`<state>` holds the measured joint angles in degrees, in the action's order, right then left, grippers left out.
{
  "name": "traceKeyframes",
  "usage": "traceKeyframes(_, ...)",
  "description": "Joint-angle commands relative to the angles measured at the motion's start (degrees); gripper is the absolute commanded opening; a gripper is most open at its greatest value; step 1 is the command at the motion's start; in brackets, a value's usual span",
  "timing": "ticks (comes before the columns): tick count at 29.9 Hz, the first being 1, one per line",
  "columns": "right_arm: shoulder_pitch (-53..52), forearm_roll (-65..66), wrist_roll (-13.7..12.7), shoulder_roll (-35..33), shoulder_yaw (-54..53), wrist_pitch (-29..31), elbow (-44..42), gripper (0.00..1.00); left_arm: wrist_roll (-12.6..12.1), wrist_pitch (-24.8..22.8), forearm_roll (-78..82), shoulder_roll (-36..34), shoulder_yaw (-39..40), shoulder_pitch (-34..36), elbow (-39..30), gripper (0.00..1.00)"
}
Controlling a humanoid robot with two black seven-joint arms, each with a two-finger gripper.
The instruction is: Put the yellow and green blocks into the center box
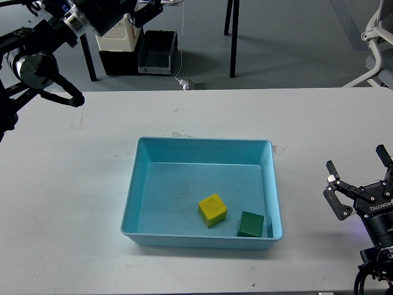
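A yellow block (212, 209) and a green block (250, 224) lie side by side inside the light blue box (199, 145), near its front right corner. My left gripper (75, 100) is raised at the far left, over the table's back left edge and far from the box. Its two dark fingers seem to meet at the tips with nothing between them. My right gripper (359, 175) is held up at the right, near the table's front edge. Its fingers are spread and it is empty.
The white table (80, 184) holds only the box. Behind the table stand a white and black cabinet (123, 37), a black crate (156, 52), chair legs (233, 37) and an office chair (377, 37) at the far right.
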<state>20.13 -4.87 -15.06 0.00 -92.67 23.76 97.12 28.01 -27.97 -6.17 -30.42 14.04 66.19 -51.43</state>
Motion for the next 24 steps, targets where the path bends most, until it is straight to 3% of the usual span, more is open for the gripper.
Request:
traceKeyframes(1,-0.18,-0.14,0.39,0.0,-0.23,0.06,-0.09,1.0,-0.01,-0.03,-0.25,-0.95,8.79,-6.76,0.19,0.99)
traceKeyframes(6,-0.53,-0.23,0.56,0.0,-0.41,-0.2,-0.09,1.0,-0.01,-0.03,-0.95,-3.41,17.83,-13.96,-0.16,0.99)
traceKeyframes(13,-0.53,-0.67,2.14,0.0,-0.58,-0.11,-0.18,1.0,-0.01,-0.03,-1.22,-0.44,39.89,-29.86,-1.82,0.99)
traceKeyframes(18,-0.53,-0.93,2.23,0.0,-1.64,-0.29,-0.87,1.0,-0.01,-0.03,-1.13,3.87,54.22,-44.27,-9.02,0.99)
traceKeyframes(24,-3.34,-0.93,2.23,0.0,-3.48,-3.36,-4.39,1.0,-0.01,-0.03,-0.95,8.88,64.17,-58.96,-18.6,0.99)
